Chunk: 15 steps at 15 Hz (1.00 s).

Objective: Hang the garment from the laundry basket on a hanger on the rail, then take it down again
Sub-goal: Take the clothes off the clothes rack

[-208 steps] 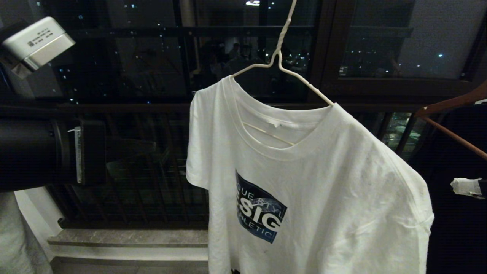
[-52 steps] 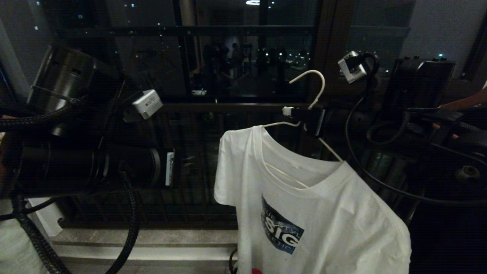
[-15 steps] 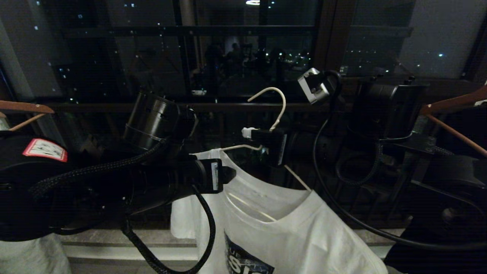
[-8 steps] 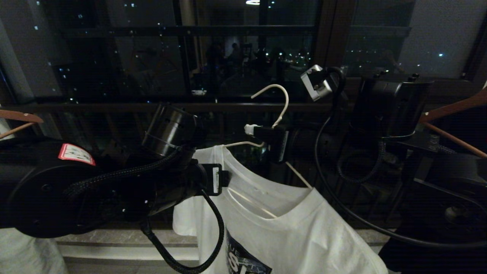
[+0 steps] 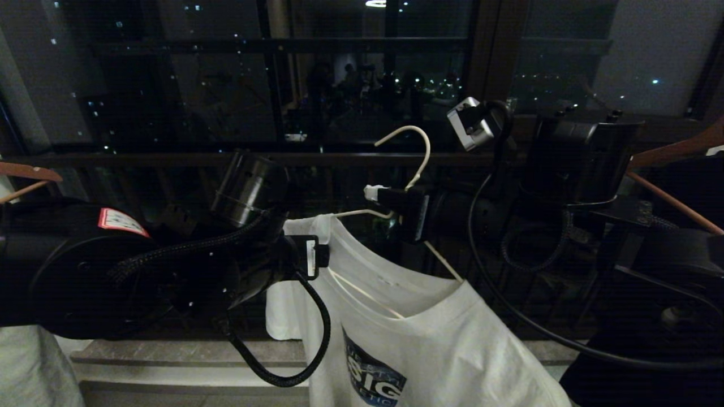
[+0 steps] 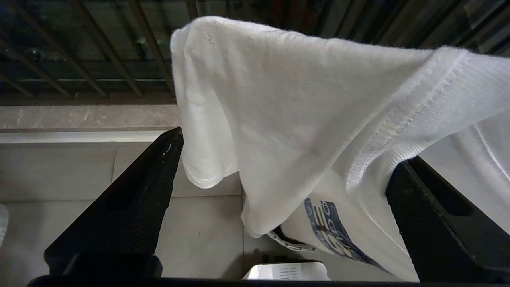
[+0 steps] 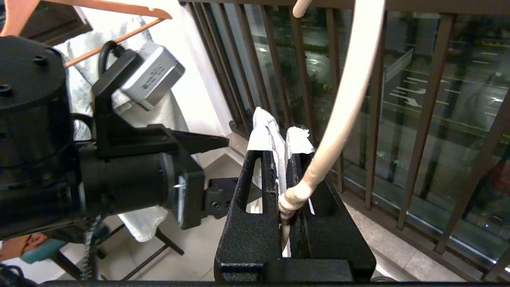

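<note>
The white garment (image 5: pixel 452 345) with a dark blue print hangs on the thin white hanger (image 5: pixel 418 152), which I hold in the air in front of the window. My right gripper (image 5: pixel 374 193) is shut on the hanger (image 7: pixel 342 103) at its twisted neck, and its taped fingertips (image 7: pixel 297 139) stand just past the wire. My left gripper (image 5: pixel 323 255) is open at the garment's left shoulder. The garment's shoulder and collar (image 6: pixel 318 103) lie between its two black fingers (image 6: pixel 131 207) without being pinched. Low on the garment shows a bit of more print, patterned and black. The rail is out of view.
Orange-brown hangers hang at the right (image 5: pixel 673 151) and far left (image 5: pixel 28 170). The dark balcony railing (image 5: pixel 169 161) and window stand close behind the garment. A stone ledge (image 5: pixel 186 353) runs along the floor below. A pale cloth (image 5: pixel 28 367) hangs at lower left.
My left gripper has slid a little to the left along the garment's shoulder, and the garment has swung slightly. My right gripper and the hanger have kept their place.
</note>
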### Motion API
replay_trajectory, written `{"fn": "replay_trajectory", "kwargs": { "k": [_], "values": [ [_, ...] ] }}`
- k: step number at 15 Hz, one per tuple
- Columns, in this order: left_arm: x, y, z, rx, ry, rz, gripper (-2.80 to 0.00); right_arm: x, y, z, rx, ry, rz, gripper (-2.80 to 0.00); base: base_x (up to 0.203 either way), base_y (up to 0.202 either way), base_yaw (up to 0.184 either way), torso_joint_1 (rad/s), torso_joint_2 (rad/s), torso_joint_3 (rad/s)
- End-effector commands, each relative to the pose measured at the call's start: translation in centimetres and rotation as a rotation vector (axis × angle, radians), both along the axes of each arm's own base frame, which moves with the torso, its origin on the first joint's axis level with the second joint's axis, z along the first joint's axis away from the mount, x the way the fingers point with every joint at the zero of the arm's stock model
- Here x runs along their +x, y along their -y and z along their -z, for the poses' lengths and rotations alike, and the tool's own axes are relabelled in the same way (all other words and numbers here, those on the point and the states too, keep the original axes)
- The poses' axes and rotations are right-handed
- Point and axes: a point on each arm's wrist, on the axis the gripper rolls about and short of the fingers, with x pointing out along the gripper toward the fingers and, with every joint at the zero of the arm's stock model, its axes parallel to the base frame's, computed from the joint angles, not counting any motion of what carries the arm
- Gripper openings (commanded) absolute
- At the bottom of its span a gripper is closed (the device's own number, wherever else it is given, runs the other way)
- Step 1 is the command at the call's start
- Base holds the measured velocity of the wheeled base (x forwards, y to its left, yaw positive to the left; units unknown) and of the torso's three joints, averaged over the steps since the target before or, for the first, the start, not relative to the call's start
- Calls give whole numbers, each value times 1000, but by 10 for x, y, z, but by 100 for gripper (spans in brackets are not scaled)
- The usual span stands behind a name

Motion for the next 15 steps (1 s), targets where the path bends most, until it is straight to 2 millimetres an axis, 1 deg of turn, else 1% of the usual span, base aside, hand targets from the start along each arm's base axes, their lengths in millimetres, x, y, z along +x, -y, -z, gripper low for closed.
{"fn": "replay_trajectory", "kwargs": {
  "k": [1, 5, 12, 13, 15],
  "values": [
    [1, 1, 1, 4, -2, -7, 0, 0, 0, -1, 4, 3, -1, -280, 0, 0, 0, 0, 0, 0],
    [7, 2, 0, -24, 30, -16, 0, -1, 0, 1, -3, 2, -3, -280, 0, 0, 0, 0, 0, 0],
    [9, 3, 2, -16, 39, -38, 0, -3, 1, 1, -3, 2, -9, -280, 0, 0, 0, 0, 0, 0],
    [10, 4, 2, -14, 39, -42, -280, -3, 1, 0, -3, 4, -8, -280, 0, 0, 0, 0, 0, 0],
    [10, 4, 3, -16, 39, -43, -280, -3, 1, 0, -3, 4, -8, -280, 0, 0, 0, 0, 0, 0]
  ]
}}
